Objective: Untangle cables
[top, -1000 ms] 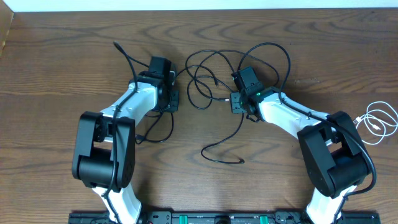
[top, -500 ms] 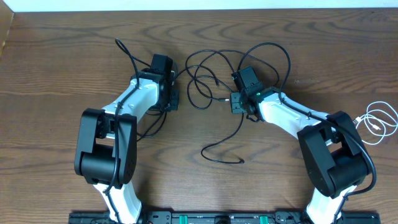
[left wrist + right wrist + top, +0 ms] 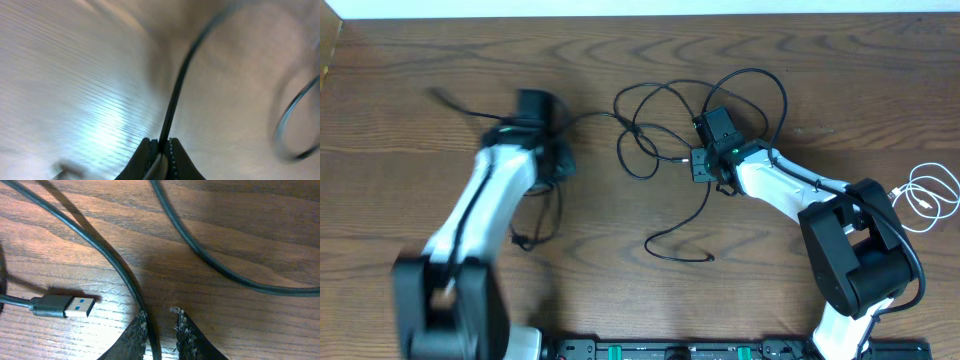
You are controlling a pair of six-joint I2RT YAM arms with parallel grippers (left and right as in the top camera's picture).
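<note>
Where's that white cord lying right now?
Seen from overhead, the white cord lies loosely coiled at the far right edge of the table, just beyond the right arm, well apart from the black cables mid-table.

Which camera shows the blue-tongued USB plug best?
Right wrist: the USB plug lies sharp and close, left of the right tool. Overhead shows at most a tiny speck; left wrist, blurred, doesn't show it.

Left end effector (image 3: pixel 160 148) pinched shut, right end effector (image 3: pixel 161 322) slightly parted
</note>
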